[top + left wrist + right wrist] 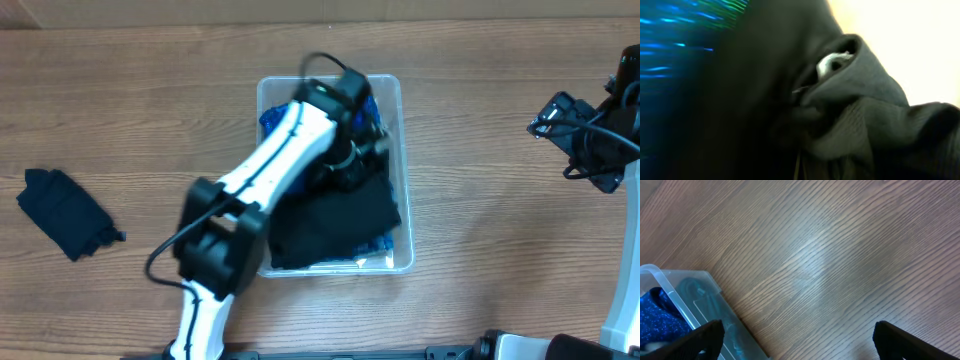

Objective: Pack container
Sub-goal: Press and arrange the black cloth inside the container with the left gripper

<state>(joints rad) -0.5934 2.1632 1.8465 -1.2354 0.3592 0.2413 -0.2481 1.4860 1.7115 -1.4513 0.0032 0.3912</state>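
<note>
The wooden counter (480, 60) carries the clear container (400, 262) at its middle. A black garment (340, 225) fills most of the container, with blue sparkly cloth (272, 120) beneath it at the far end. A dark folded garment (65, 212) lies well apart to the left. The left claw (360, 165) is down in the black cloth, and I cannot tell its spread. The right claw (800, 345) hangs wide, holding nothing, off to the right.

Right gripper (799, 339) agape, left arm (278, 152) outstretched.
</note>
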